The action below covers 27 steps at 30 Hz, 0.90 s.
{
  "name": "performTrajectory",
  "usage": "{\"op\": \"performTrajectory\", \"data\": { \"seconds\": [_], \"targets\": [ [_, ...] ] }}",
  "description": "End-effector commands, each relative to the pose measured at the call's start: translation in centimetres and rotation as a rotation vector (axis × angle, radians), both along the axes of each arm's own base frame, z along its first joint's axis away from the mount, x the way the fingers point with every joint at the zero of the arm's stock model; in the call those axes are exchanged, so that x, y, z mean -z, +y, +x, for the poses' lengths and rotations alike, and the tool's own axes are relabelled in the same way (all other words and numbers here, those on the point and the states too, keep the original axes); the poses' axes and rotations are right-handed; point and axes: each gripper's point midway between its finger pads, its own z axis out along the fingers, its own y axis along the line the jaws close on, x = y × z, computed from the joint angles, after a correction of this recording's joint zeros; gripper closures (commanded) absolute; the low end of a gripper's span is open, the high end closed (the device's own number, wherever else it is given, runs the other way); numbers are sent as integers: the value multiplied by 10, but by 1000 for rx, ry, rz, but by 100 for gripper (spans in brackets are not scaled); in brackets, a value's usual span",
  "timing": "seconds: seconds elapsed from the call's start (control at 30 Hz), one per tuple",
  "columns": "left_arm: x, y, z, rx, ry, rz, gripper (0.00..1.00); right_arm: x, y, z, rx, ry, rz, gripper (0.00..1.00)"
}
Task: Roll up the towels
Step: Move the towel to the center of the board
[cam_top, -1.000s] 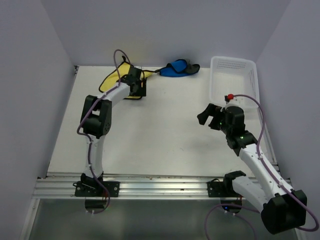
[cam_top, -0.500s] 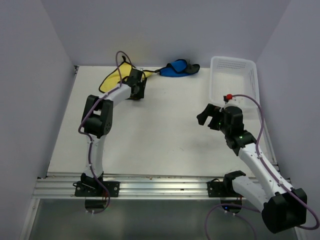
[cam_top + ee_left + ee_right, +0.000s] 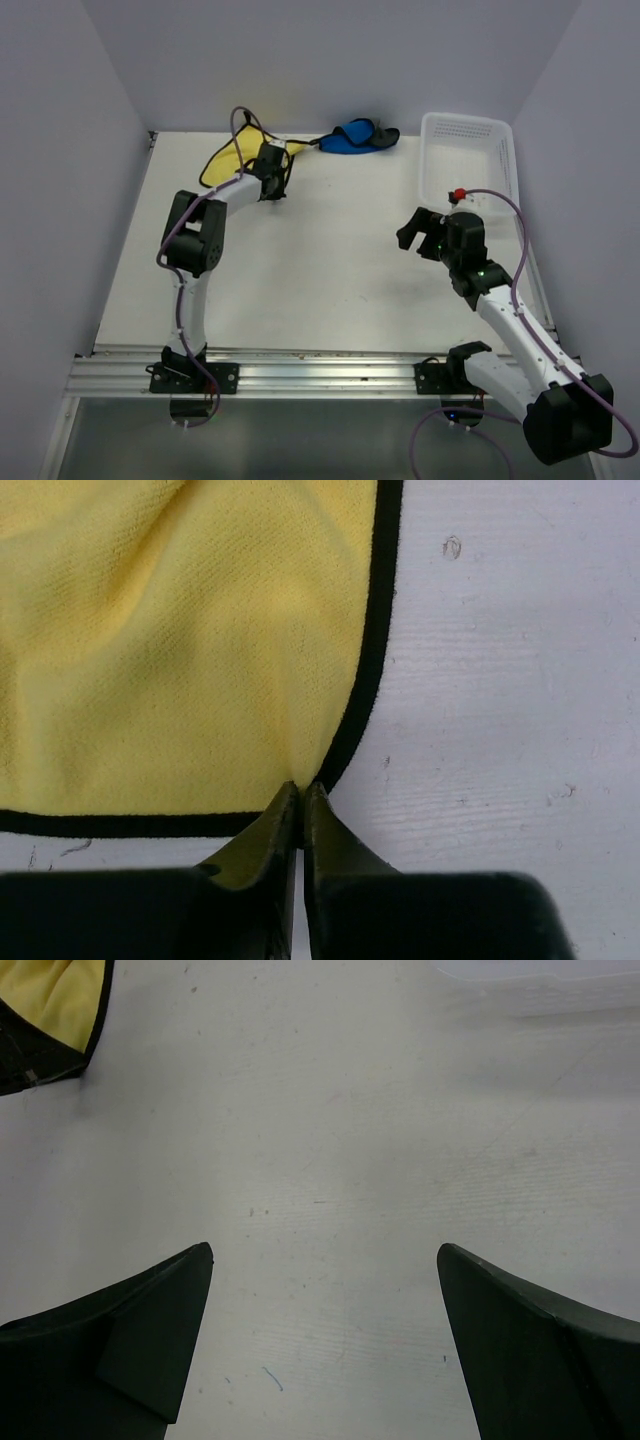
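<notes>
The yellow towel (image 3: 225, 160) lies at the back left of the table, and its black-edged corner fills the left wrist view (image 3: 170, 640). My left gripper (image 3: 301, 786) is shut on that corner, pinching a fold of the cloth between its fingertips; in the top view it sits at the towel's right edge (image 3: 272, 165). The blue towel (image 3: 352, 136) lies bunched at the back centre, untouched. My right gripper (image 3: 325, 1255) hangs open over bare table at mid right (image 3: 412, 232), holding nothing.
A white perforated basket (image 3: 468, 160) stands at the back right, just behind the right arm. Grey walls close off the table's back and sides. A metal rail (image 3: 300, 370) runs along the near edge by the arm bases.
My left gripper has closed from wide open onto the yellow towel's corner. The right arm has barely moved.
</notes>
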Motion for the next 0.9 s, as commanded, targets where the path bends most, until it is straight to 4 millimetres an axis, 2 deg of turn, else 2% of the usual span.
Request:
{"op": "performTrajectory", "data": {
  "seconds": [0.0,0.03,0.13,0.17,0.2,0.23,0.27,0.3,0.33,0.37,0.4,0.43,0.47,0.5,0.53,0.57,0.6,0.63,0.67,0.7,0.73,0.77,0.8,0.83,0.87],
  "targets": [
    [12,4,-14,28,49,3,97,-6,-3,3,15,-16,-11,1],
    [11,3,-16,31,52,-3,100,-6,-4,2,19,-15,-11,1],
    [1,2,-27,28,71,-24,100,-7,-3,0,9,-2,-13,1],
    [5,3,-39,29,95,-28,100,-10,-3,0,9,-5,-16,1],
    [-16,0,-43,30,60,-52,100,-8,-3,-1,5,4,-22,1],
    [-23,-3,-51,37,54,-61,100,-8,-3,-2,-4,9,-26,1],
    [-19,-2,-69,38,75,-61,100,-7,0,-6,-25,25,-24,1],
    [-47,-6,-75,42,28,-99,100,-9,2,-7,-41,18,-24,1],
    [-55,-15,-88,66,26,-128,100,-11,3,-9,-49,12,-23,1],
    [-50,-15,-109,73,47,-142,100,-12,9,-12,-80,10,-3,1],
    [-83,-18,-118,90,-20,-183,100,-17,16,-16,-116,1,27,1],
    [-91,-27,-134,108,-27,-218,100,-25,20,-19,-138,-23,49,1],
    [-86,-26,-155,119,-3,-219,100,-28,23,-22,-153,-32,66,1],
    [-115,-32,-170,141,-64,-251,100,-32,29,-26,-175,-32,98,1],
    [-106,-29,-190,139,-43,-243,100,-37,31,-30,-186,-46,118,1],
    [-109,-30,-205,149,-45,-248,100,-35,34,-33,-195,-34,133,1],
    [-125,-39,-224,169,-83,-294,100,-35,37,-37,-202,-22,157,1],
    [-104,-34,-246,166,-30,-290,100,-34,41,-41,-224,-16,175,1],
    [-112,-36,-260,177,-58,-335,100,-27,43,-45,-231,5,184,1],
    [-105,-43,-278,183,-34,-375,100,-24,45,-47,-233,20,196,1],
    [-79,-37,-299,175,18,-370,100,-20,47,-50,-245,32,201,2],
    [-82,-37,-309,178,1,-404,100,-12,49,-54,-251,59,199,3],
    [-76,-41,-323,170,26,-438,100,-8,50,-55,-256,71,196,3],
    [-57,-36,-337,160,62,-437,100,-4,54,-58,-269,83,190,3],
    [-63,-43,-346,174,50,-497,100,6,58,-60,-278,110,167,4]
  ]
}}
